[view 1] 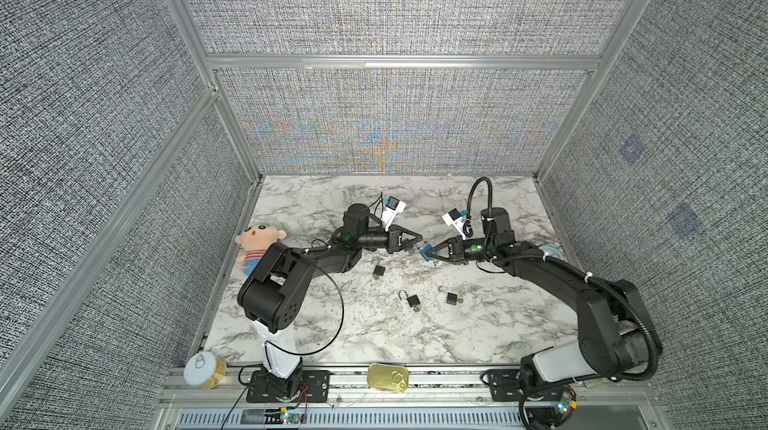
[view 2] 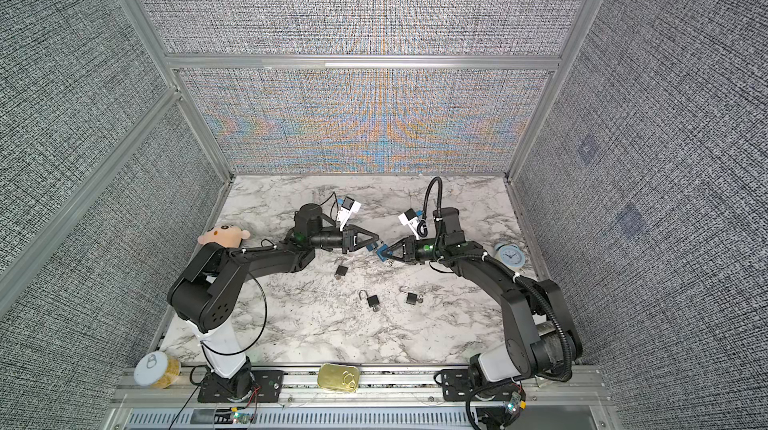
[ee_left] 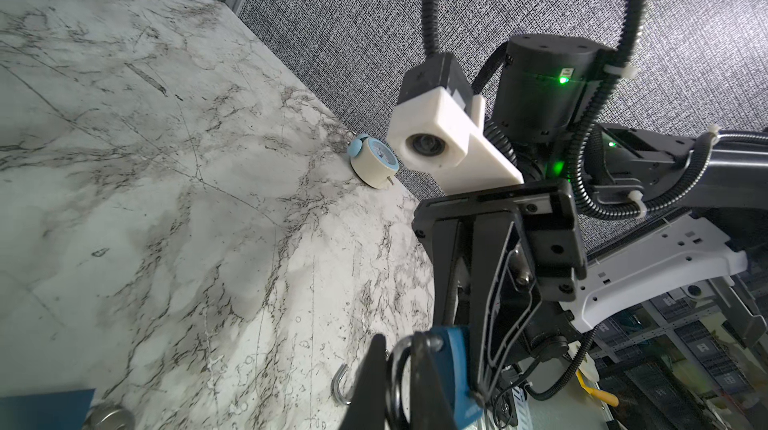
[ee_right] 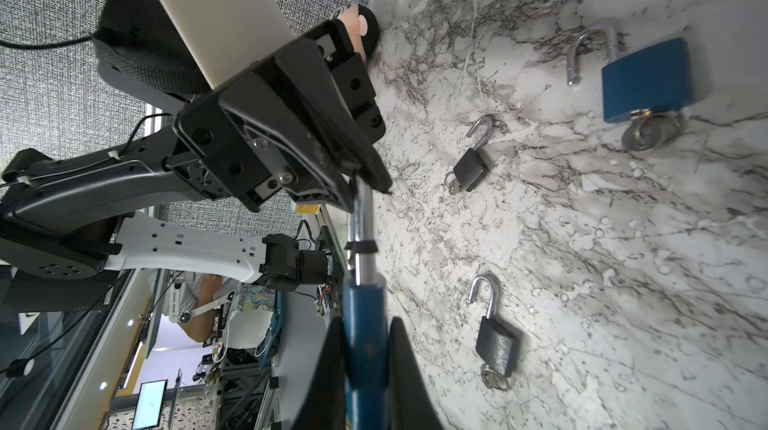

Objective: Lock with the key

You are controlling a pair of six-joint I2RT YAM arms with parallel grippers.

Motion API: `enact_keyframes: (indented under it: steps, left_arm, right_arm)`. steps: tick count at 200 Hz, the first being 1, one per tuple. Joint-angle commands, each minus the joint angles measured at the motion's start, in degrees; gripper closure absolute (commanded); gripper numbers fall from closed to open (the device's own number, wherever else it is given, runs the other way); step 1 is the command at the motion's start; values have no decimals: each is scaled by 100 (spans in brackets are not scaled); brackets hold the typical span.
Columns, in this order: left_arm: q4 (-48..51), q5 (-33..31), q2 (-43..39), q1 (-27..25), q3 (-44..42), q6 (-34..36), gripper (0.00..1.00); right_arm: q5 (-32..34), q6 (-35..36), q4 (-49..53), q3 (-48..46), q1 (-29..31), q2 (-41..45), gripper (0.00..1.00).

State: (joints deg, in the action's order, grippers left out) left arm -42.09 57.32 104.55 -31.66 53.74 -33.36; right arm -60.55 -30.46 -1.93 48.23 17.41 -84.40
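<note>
Blue padlock (ee_right: pixel 365 344) half-hidden inside right claw (ee_right: pixel 364 322)

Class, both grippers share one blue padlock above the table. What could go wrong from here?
1. The left gripper pinches only the smooth shackle at its fingertips. If it is pushed toward the body, the shackle might slip or twist out.
2. The right gripper holds the blue padlock by its body. If that grip loosens, the lock could fall onto the marble table, where an open black padlock lies.
</note>
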Motion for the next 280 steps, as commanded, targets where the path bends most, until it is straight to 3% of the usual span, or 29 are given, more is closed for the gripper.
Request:
enact_keyframes:
  steps: [1,111,191,280]
  left_arm:
    - [330,241,30,-130,-31,126,100]
    - [608,207,66,-112,121,317,100]
    - [574,140,-176,-215,-159,256,100]
    - [130,112,-359,-431,-508,-88,100]
  right_arm:
    - [-534,-152,-1400,88,48,64,100]
    - [-692,-220,-1454,55,52,134,100]
    - [-514,-719,-2138,-10,48,40,100]
    - [-177,-686,-2088,50,58,-25,100]
